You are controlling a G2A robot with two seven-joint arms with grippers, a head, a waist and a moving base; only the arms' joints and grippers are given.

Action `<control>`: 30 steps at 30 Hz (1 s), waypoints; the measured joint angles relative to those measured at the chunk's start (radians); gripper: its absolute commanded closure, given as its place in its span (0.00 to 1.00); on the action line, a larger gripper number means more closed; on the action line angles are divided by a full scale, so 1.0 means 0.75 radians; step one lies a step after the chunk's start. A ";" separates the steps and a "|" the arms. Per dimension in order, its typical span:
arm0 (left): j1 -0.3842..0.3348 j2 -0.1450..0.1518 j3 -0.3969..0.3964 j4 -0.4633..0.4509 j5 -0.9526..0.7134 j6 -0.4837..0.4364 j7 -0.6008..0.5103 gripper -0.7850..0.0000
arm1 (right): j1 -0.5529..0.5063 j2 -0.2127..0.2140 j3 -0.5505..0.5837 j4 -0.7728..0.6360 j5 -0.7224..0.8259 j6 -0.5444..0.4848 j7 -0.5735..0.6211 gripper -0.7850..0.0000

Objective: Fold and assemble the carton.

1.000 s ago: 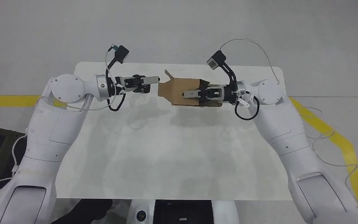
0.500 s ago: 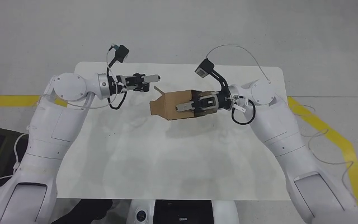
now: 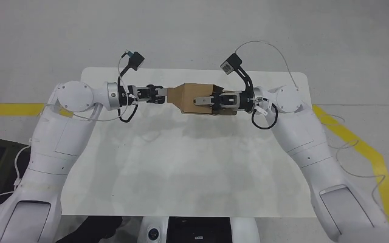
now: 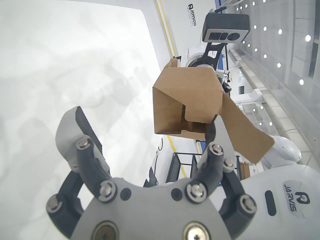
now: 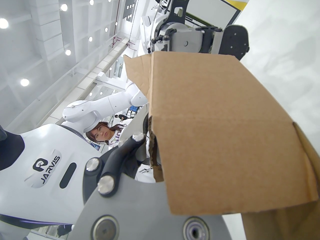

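Holding the carton (image 3: 191,96) in my clenched right claw (image 3: 209,101), left claw (image 3: 164,94) released beside the loose flap (image 4: 245,131), which I reckon needs tucking in next.

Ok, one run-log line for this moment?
carton: held above table by right end effector | left end effector: open, at carton's loose end flap

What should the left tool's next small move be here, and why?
Probably nudge the left tool sideways against the loose flap to fold it over the carton's open end. The right tool holds the carton above the table. The left tool is open right at that end, and the flap juts outward, not yet closed.
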State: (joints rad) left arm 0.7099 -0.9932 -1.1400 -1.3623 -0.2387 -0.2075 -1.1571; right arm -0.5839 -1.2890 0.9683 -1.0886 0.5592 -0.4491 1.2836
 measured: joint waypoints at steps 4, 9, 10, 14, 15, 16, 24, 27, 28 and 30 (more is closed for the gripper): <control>0.002 -0.002 0.016 -0.019 -0.003 -0.004 -0.014 0.00 | 0.000 -0.006 -0.014 -0.009 0.004 -0.002 0.000 1.00; -0.001 -0.005 0.030 -0.024 -0.004 -0.002 -0.015 0.00 | 0.005 -0.012 -0.028 -0.006 0.012 -0.004 0.016 1.00; -0.002 -0.005 0.031 -0.024 -0.004 -0.001 -0.016 0.00 | 0.006 -0.013 -0.029 -0.005 0.014 -0.003 0.019 1.00; -0.004 -0.005 0.034 -0.022 -0.007 -0.002 -0.018 0.00 | 0.007 -0.016 -0.032 -0.001 0.019 -0.005 0.026 1.00; -0.004 -0.005 0.034 -0.021 -0.010 -0.002 -0.019 0.00 | 0.008 -0.017 -0.032 0.000 0.019 -0.006 0.028 1.00; -0.005 -0.005 0.034 -0.021 -0.011 -0.001 -0.019 0.00 | 0.008 -0.017 -0.033 0.001 0.020 -0.006 0.029 1.00; -0.003 -0.004 0.032 -0.018 -0.013 0.001 -0.018 0.00 | 0.014 -0.023 -0.041 0.002 0.018 -0.001 0.042 1.00; -0.003 -0.004 0.032 -0.018 -0.014 0.003 -0.018 0.00 | 0.016 -0.024 -0.042 0.002 0.016 -0.001 0.045 1.00; -0.003 -0.004 0.033 -0.017 -0.014 0.003 -0.018 0.00 | 0.016 -0.024 -0.042 0.002 0.016 -0.001 0.046 1.00; -0.004 -0.004 0.033 -0.016 -0.014 0.002 -0.018 0.00 | 0.017 -0.025 -0.041 0.003 0.016 -0.001 0.048 1.00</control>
State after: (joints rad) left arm 0.7069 -0.9959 -1.1154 -1.3745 -0.2491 -0.2058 -1.1706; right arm -0.5714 -1.3079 0.9372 -1.0862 0.5716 -0.4499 1.3198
